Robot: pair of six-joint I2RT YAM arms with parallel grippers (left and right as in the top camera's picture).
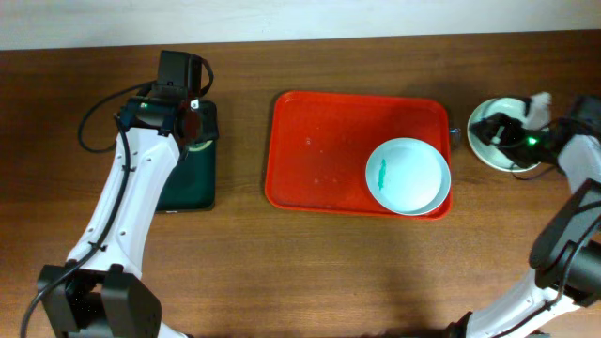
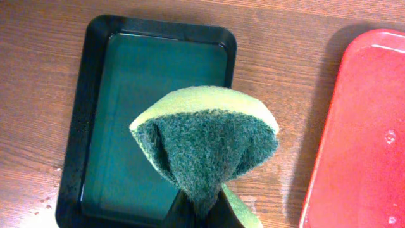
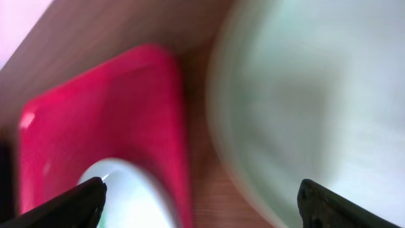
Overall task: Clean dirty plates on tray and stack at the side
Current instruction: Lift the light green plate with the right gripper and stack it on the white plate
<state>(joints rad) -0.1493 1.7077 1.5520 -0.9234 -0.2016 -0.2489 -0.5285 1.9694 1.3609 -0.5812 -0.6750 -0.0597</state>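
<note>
The wooden table [image 1: 376,263] carries the red tray [image 1: 319,141] at its centre, with the smaller black tray [image 2: 95,76] well apart on its left, its floor a dark teal-green (liquid or plain plastic, I cannot tell). One dirty plate [image 1: 413,178] lies in the red tray's front right corner, a teal smear [image 1: 380,176] on its left side. A second plate [image 1: 481,145] sits off the tray on the table, just beside its right edge. The right pincer [image 3: 202,190] hangs over this plate with its fingers spread wide, though that view is badly blurred. The left pincer [image 2: 196,215] pinches a folded green-and-yellow scouring sponge [image 2: 209,145] above the black tray's far right part.
</note>
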